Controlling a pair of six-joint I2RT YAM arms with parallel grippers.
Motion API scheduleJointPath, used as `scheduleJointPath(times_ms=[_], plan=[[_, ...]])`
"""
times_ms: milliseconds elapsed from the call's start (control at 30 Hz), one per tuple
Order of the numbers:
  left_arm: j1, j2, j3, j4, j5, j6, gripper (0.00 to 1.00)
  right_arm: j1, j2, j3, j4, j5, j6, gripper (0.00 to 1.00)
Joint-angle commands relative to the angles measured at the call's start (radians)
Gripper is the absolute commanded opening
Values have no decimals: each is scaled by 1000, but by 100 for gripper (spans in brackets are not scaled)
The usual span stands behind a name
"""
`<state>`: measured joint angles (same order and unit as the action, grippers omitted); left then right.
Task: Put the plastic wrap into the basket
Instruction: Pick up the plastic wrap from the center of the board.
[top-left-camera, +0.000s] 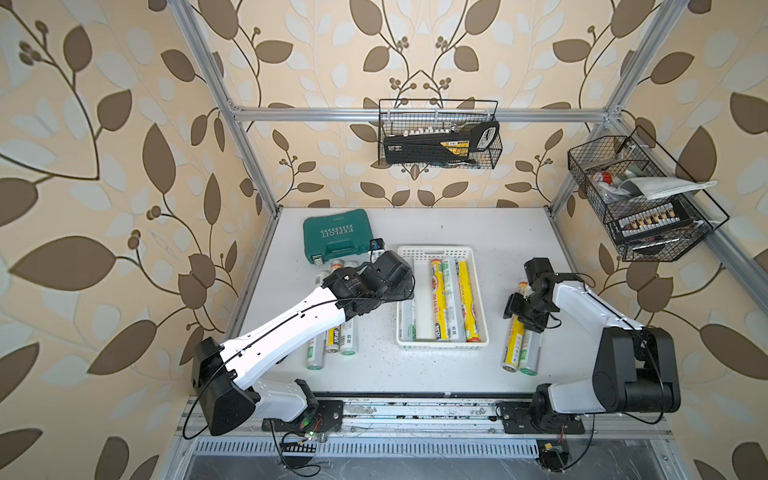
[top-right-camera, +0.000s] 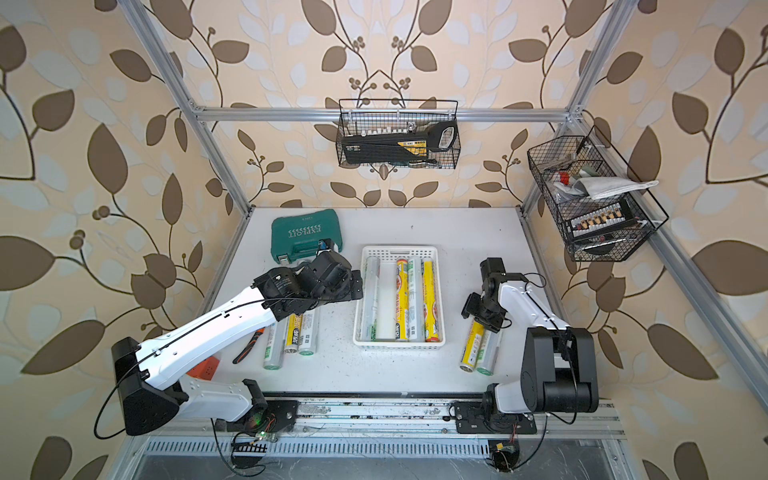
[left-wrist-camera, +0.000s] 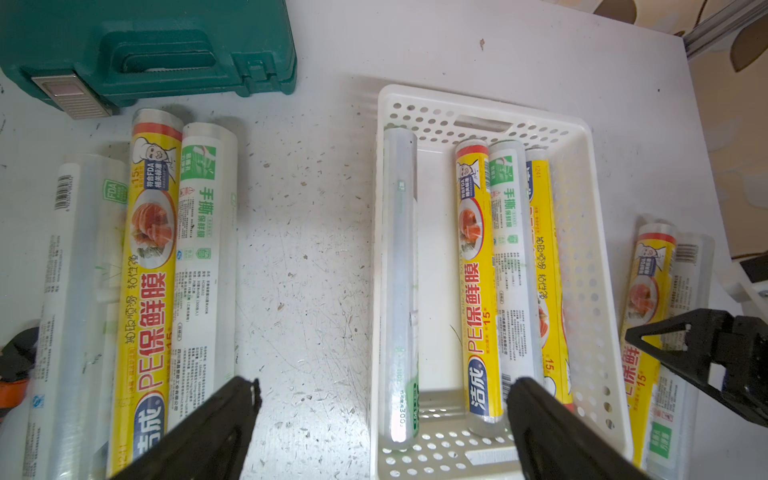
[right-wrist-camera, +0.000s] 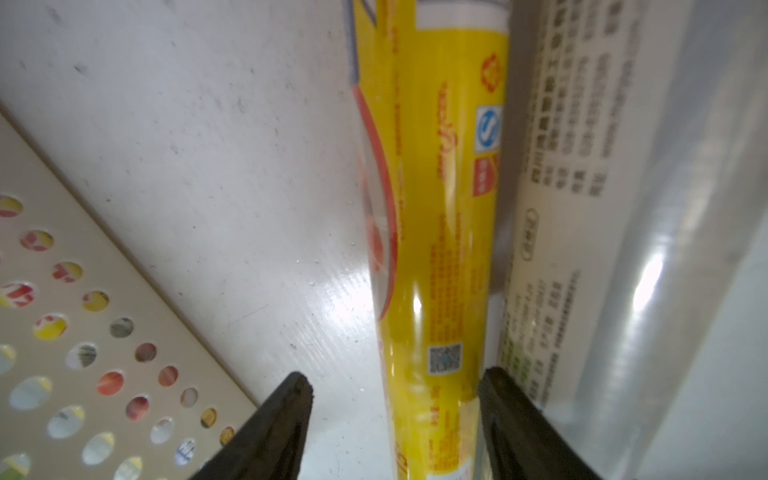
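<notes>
The white perforated basket (top-left-camera: 440, 249) (top-right-camera: 399, 249) (left-wrist-camera: 478, 97) holds several rolls of plastic wrap: a silver-green one (top-right-camera: 370, 299) (left-wrist-camera: 399, 291) along its left wall and others (top-left-camera: 453, 299) side by side at its right. My left gripper (top-left-camera: 405, 286) (left-wrist-camera: 382, 390) hovers open over the basket's left wall, holding nothing. Three more rolls (top-right-camera: 291, 336) (left-wrist-camera: 145, 270) lie left of the basket. On the right, my right gripper (top-left-camera: 524, 318) (right-wrist-camera: 395, 378) straddles a yellow roll (top-left-camera: 513, 345) (right-wrist-camera: 436, 208) lying beside a silver roll (right-wrist-camera: 602, 208). One finger sits between the two rolls; the other stands apart.
A teal tool case (top-left-camera: 336, 237) (left-wrist-camera: 145, 50) lies behind the left rolls. Black wire baskets hang on the back rail (top-left-camera: 438, 137) and the right rail (top-left-camera: 640, 199). Orange-handled pliers (top-right-camera: 249, 349) lie under the left arm. The basket wall (right-wrist-camera: 62, 208) is close to the right gripper.
</notes>
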<state>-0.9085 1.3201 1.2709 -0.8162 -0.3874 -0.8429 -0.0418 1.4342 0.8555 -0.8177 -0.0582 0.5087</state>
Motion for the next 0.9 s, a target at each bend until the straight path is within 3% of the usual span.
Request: scheduleJointPath(times_ms=[0, 867], plan=[[14, -46, -3, -12, -34, -12, 99, -3, 15, -18, 18, 6, 7, 66], [31, -75, -42, -1, -53, -15, 99, 75, 122, -1, 66, 9, 34, 56]])
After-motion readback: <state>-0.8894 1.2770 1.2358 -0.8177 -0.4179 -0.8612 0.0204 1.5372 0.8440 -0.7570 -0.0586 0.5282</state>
